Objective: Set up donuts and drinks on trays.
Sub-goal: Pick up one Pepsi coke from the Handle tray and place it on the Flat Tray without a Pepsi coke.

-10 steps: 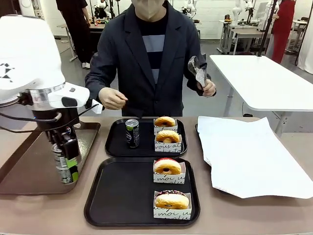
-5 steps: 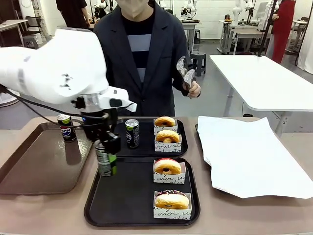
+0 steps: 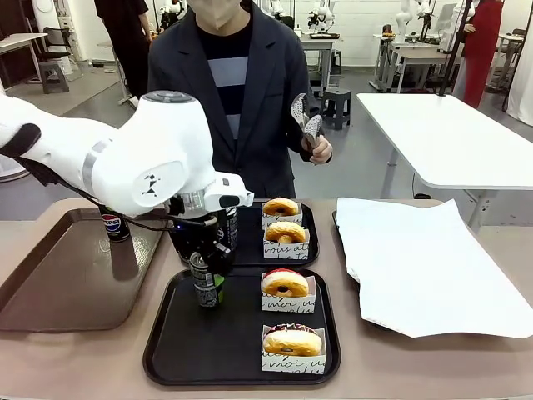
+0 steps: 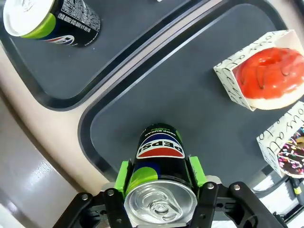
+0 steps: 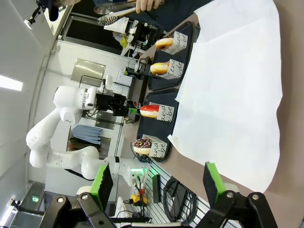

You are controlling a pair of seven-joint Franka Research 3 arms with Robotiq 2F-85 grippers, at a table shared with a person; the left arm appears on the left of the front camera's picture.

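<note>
Can over the near tray

Jaws of the left gripper (image 4: 160, 178) are clamped on a drink can (image 4: 159, 166) — it hangs upright above the near black tray (image 3: 179, 337), left of the red donut (image 3: 285, 282). The right gripper (image 5: 159, 183) hovers with its jaws apart off to the side of the white paper sheet (image 5: 232, 90). One risk, as a judgement: letting go before the can's base is seated flat could tip it toward the sleeved donuts — the can is tall and slim.

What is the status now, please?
Left gripper shut on can, over near tray. Right gripper open, idle beside paper. Near tray: two donuts, no can down yet. Nothing in the way.
</note>
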